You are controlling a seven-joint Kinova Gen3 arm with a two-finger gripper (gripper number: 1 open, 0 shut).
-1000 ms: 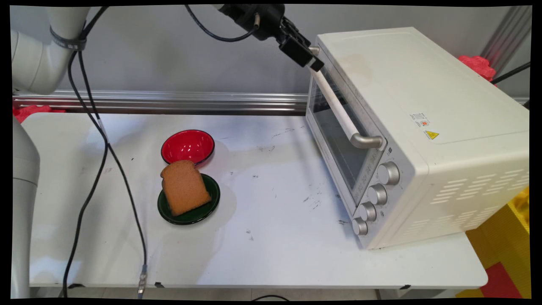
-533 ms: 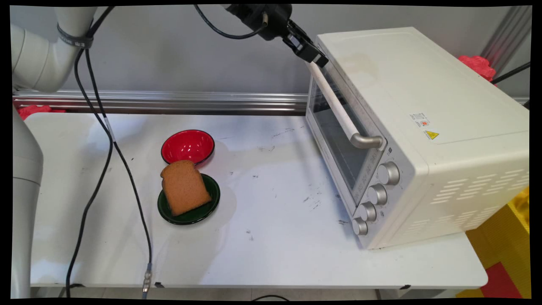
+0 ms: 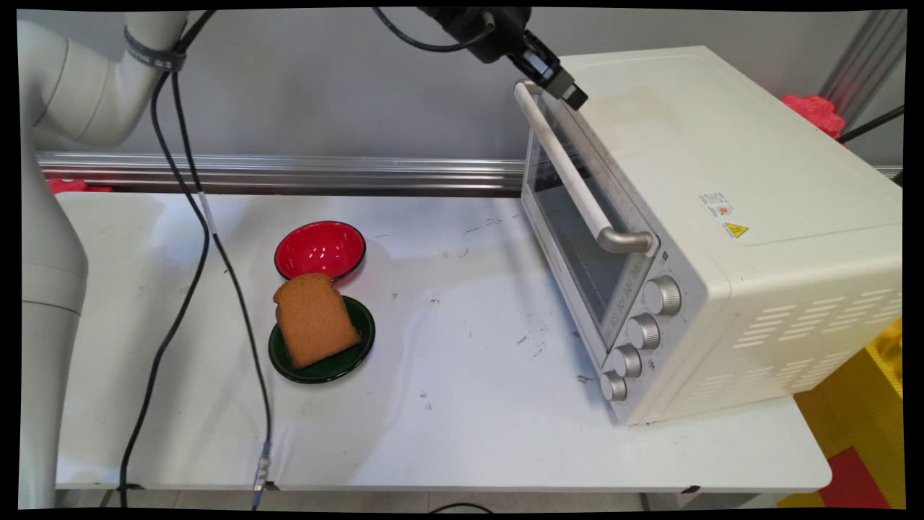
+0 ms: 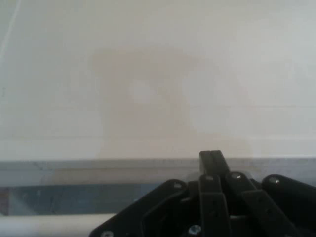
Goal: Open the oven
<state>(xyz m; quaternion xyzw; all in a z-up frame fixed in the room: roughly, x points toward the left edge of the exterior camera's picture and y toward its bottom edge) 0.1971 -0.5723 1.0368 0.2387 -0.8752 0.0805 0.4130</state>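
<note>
Gripper clenched over the top front edge of the toaster oven, nothing grasped.

Near the table's (image 3: 469, 433) front edge the surface is bare of objects but scuffed; black cables (image 3: 216, 245) hang down toward that edge at the left. Farther in, left of centre, a slice of brown bread (image 3: 315, 318) lies on a dark green plate (image 3: 357, 350), and a red bowl (image 3: 320, 250) sits just behind, touching or nearly touching the plate. The white toaster oven (image 3: 722, 217) fills the right side, its door closed, with a long handle (image 3: 570, 173) and four knobs (image 3: 642, 332). At the far end, the gripper (image 3: 570, 90) (image 4: 211, 157) hangs just above the oven's top front corner, beside the handle's far end, fingers pressed together, well apart from the bread.
</note>
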